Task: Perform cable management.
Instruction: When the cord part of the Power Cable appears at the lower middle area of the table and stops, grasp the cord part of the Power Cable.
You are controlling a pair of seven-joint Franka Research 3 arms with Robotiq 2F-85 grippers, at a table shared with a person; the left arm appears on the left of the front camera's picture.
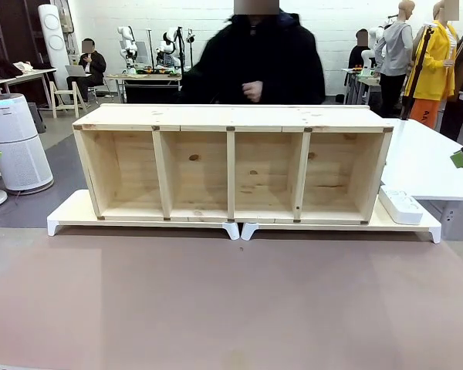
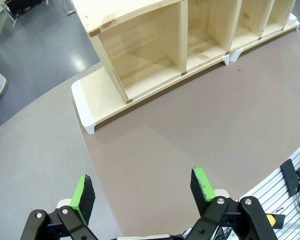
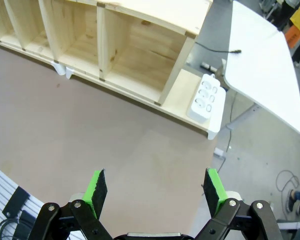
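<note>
Left gripper (image 2: 141,177) at the bottom edge of the left wrist view: green pads (image 2: 83,196) spread wide, nothing between them, above the brown table mat (image 2: 190,130). Right gripper (image 3: 155,174) at the bottom edge of the right wrist view: likewise parted to the full, pads (image 3: 96,190) bare, nothing gripped, over the same mat. Across the middle of the front view, a long wooden shelf (image 1: 231,116) with four open compartments, standing on two low boards with white feet (image 1: 69,212), set end to end. On the right-hand board, just beside the shelf's right end, a white power strip (image 1: 401,206), also at centre right of the right wrist view. The cable (image 3: 230,50) thin and black in the upper right of the right wrist view: running from behind the shelf's right end toward the edge of a white table (image 3: 260,55), ending there in a small dark tip, well apart from both grippers and not plugged into the strip. Cannot tell where its other end goes. Beyond the shelf, at top centre of the front view, a person in dark clothing (image 1: 255,54), one hand (image 1: 252,91) held at chest height.
</note>
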